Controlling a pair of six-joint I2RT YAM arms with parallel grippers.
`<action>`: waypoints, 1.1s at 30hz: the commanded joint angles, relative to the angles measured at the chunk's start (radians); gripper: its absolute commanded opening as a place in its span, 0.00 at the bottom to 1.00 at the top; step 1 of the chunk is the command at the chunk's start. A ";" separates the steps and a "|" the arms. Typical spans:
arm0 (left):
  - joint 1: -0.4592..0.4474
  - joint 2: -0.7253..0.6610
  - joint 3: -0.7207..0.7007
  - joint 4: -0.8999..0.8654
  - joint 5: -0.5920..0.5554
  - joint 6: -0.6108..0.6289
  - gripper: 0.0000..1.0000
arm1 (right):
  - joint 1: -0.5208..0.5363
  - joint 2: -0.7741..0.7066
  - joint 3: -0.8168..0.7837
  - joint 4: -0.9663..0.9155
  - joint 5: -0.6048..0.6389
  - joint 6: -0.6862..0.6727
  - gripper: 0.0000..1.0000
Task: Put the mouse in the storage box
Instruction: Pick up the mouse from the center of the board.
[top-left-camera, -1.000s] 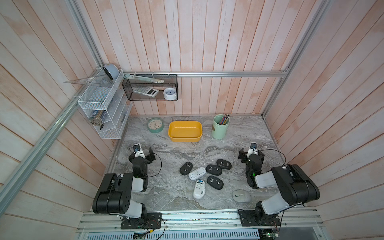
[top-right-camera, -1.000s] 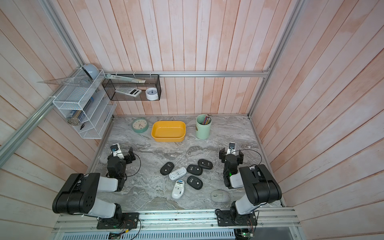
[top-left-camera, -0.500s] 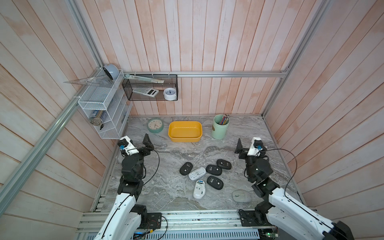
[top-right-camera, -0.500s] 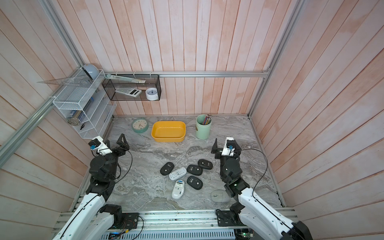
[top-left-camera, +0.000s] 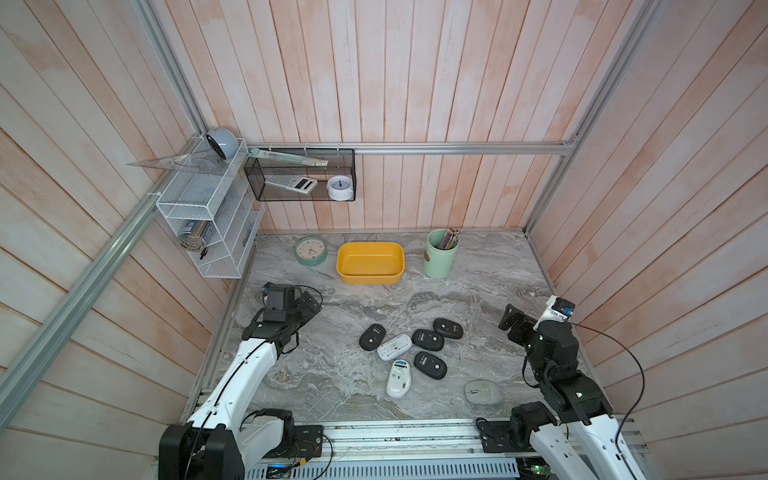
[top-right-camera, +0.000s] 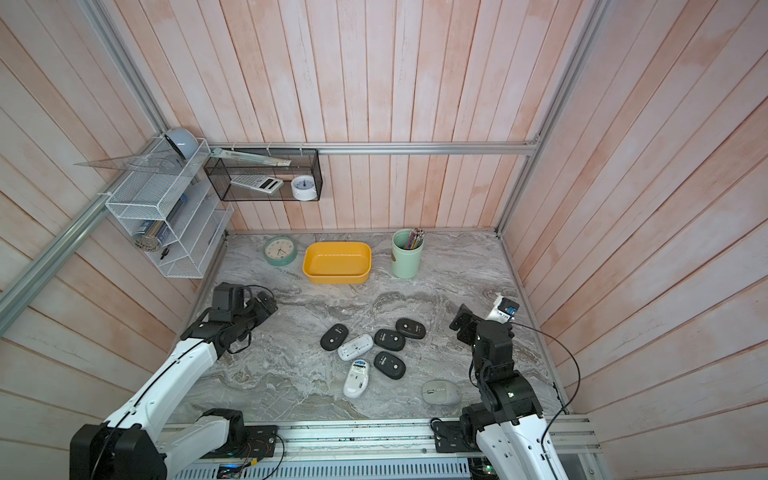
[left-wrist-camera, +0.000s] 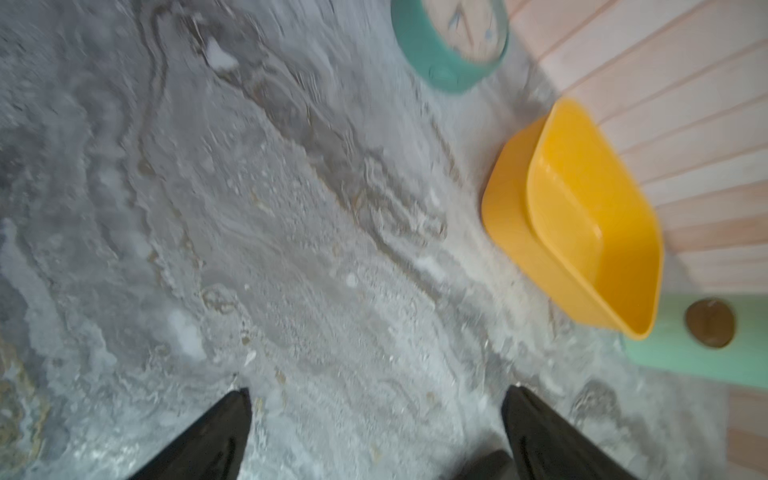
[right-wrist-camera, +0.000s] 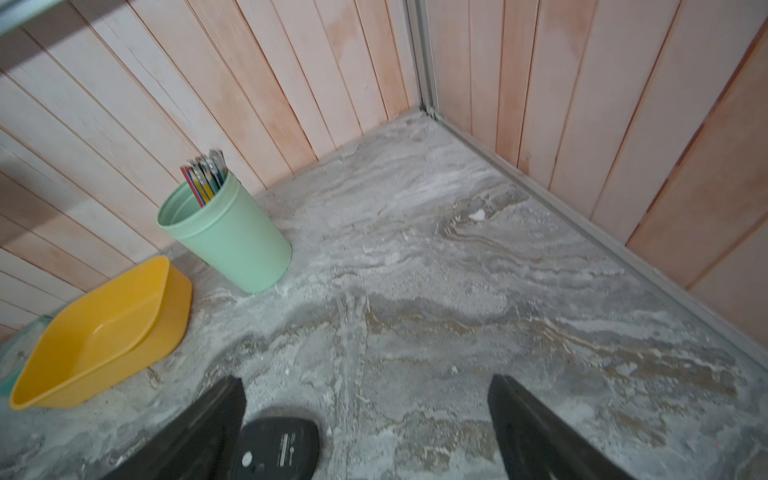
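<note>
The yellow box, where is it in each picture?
Top view: storage box at the back of the table, between clock and pen cup.
Top view: storage box, same spot.
Left wrist: storage box between clock and pen cup.
Right wrist: storage box beside the pen cup.
Shared landmark: the mint-green pen cup.

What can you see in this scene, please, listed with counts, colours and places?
black mice: four, black, table's middle
white mice: two, white, among the black ones
grey mouse: one, grey, table's front, apart
storage box: one, mustard-yellow, empty, by back wall
pen cup: one, mint-green, beside box, holding pencils
green clock: one, green, beside box's other end
mesh basket: one, black, back wall, holding calculator, white clock
wire rack: one, white, side wall
table: one, grey marble
left claw: one, black, open, empty
right claw: one, black, open, empty
</note>
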 joint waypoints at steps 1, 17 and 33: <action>-0.107 0.043 0.092 -0.162 -0.023 0.057 1.00 | -0.006 0.056 0.043 -0.155 -0.074 0.053 0.97; -0.441 0.232 0.101 -0.133 0.004 0.100 0.98 | -0.002 0.298 -0.081 0.109 -0.355 -0.057 0.97; -0.468 0.446 0.169 -0.002 0.143 0.110 0.76 | 0.046 0.336 -0.144 0.223 -0.350 -0.055 0.97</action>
